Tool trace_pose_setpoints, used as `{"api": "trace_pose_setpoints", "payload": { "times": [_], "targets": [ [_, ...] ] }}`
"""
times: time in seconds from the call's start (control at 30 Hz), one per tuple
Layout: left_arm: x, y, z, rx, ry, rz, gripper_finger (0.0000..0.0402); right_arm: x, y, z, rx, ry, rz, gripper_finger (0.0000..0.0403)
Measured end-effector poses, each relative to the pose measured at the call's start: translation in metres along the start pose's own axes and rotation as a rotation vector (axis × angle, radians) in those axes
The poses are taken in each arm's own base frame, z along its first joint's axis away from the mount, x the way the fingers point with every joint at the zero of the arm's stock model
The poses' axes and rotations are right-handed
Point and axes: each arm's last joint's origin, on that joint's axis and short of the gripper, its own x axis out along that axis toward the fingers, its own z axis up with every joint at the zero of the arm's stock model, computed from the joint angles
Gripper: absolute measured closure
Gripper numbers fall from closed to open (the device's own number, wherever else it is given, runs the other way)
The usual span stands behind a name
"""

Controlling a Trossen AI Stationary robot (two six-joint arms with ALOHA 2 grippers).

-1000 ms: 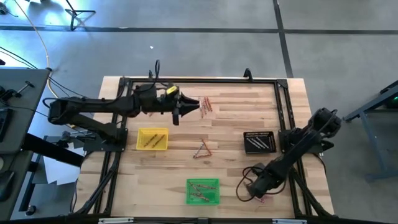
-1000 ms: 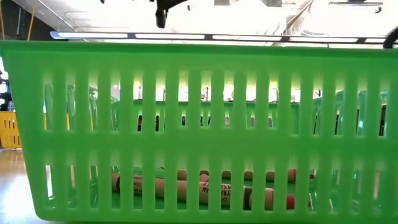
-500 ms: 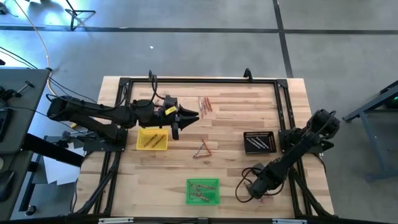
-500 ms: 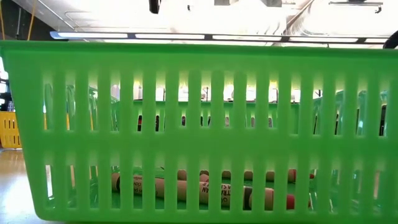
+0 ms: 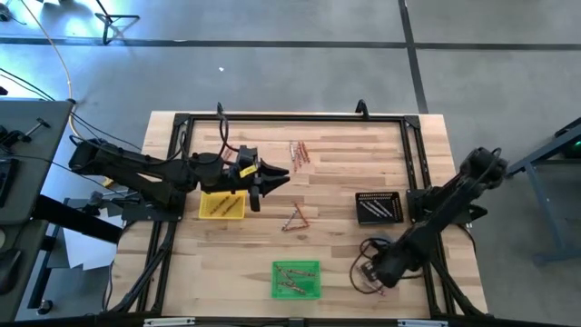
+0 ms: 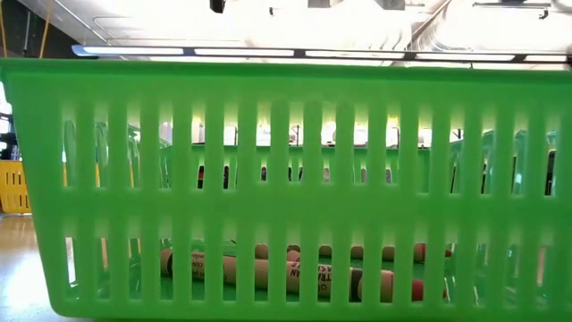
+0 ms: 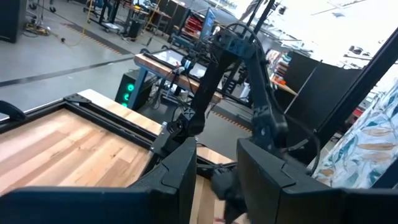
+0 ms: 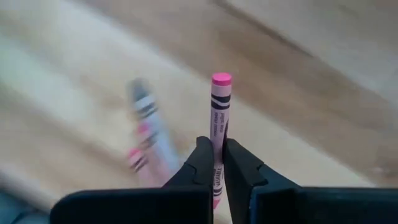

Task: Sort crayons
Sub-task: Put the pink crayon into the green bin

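Observation:
My right gripper (image 5: pixel 377 271) (image 8: pixel 214 146) hangs over the table's near right part, shut on a pink crayon (image 8: pixel 219 106). Three more crayons lie on the wood below it. My left gripper (image 5: pixel 272 182) (image 7: pixel 217 183) points level toward the table's right, above the right edge of the yellow tray (image 5: pixel 221 204). It stands open with nothing showing between its fingers. Loose crayons lie in a far group (image 5: pixel 298 153) and a middle group (image 5: pixel 295 218). More crayons (image 6: pixel 268 268) lie in the green tray (image 5: pixel 296 279). My right gripper pinches the pink crayon between its two fingers at the wrapper's lower part (image 8: pixel 218 140). The fingers come from above, pointing steeply down, and lie along the crayon. The crayon sticks out past the fingertips, its pink end (image 8: pixel 221 79) clear of the wood.
A black tray (image 5: pixel 379 207) stands at the right, near the right arm. A dark frame (image 5: pixel 290 118) runs around the tabletop. In the low view the green tray's slotted wall (image 6: pixel 286 179) fills the picture. Bare wood lies between the trays.
My left gripper has swung from beside the far crayon group toward the table's near edge, and now stands over the yellow tray's right edge, still level. My right arm has risen a little at the near right.

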Motion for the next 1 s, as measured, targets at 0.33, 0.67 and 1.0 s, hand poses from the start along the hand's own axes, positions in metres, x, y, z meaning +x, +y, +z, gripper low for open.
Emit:
{"api": "trace_pose_setpoints", "payload": {
  "times": [0.33, 0.67, 1.0],
  "targets": [
    [0.0, -0.002, -0.001, -0.001, 0.001, -0.006, 0.03, -0.027, 0.034, -0.001, -0.387, -0.304, 0.448, 0.0401],
    [-0.003, -0.009, -0.004, -0.003, 0.011, -0.041, 0.03, -0.005, 0.069, 0.036, -0.469, -0.522, 0.521, 0.0402],
    [-0.01, -0.028, -0.014, 0.001, 0.055, -0.111, 0.03, 0.007, 0.129, 0.056, -0.594, -0.598, 0.6, 0.0402]
  ]
}}
